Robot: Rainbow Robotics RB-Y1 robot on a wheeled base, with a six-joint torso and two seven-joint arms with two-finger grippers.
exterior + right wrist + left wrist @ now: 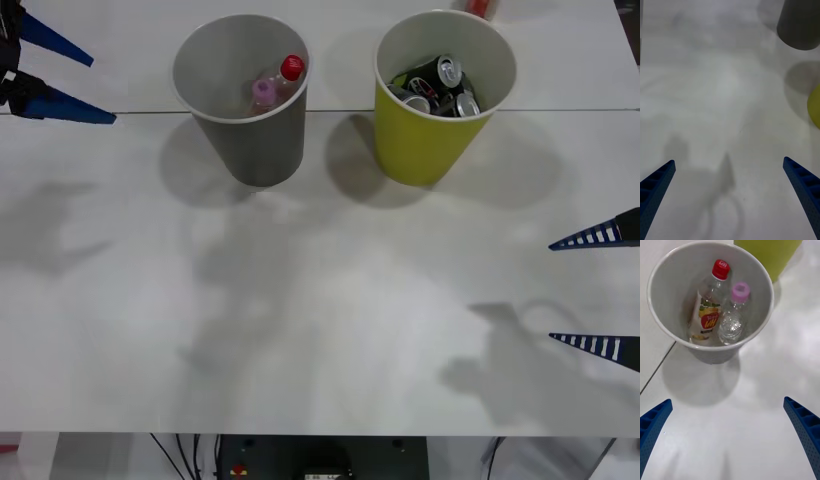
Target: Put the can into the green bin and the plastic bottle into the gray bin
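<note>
Front view, left hand (62,78): you've got it up at the far left edge of the table (320,330), fingers spread wide, nothing between them, just left of the gray bin.
Left wrist view, left hand (730,438): both blue fingers apart at the corners, bare table between, gray bin (662,322) straight ahead.
Right hand (598,292): at the right edge, near side of the table, fingers wide apart, empty.
Right wrist view, right hand (730,198): bare table between the fingers; gray bin (799,26) and an edge of the green bin (815,107) farther off.
Gray bin (262,145): upright, far side of the table, left of centre.
Plastic bottle (709,309): inside the gray bin, leaning on its wall, red cap up; you see the cap in the front view too (291,68).
Pink-capped bottle (733,315): same bin, touching the plastic bottle.
Green bin (430,140): upright, just right of the gray bin, not touching it.
Cans (440,88): several, piled inside the green bin.
</note>
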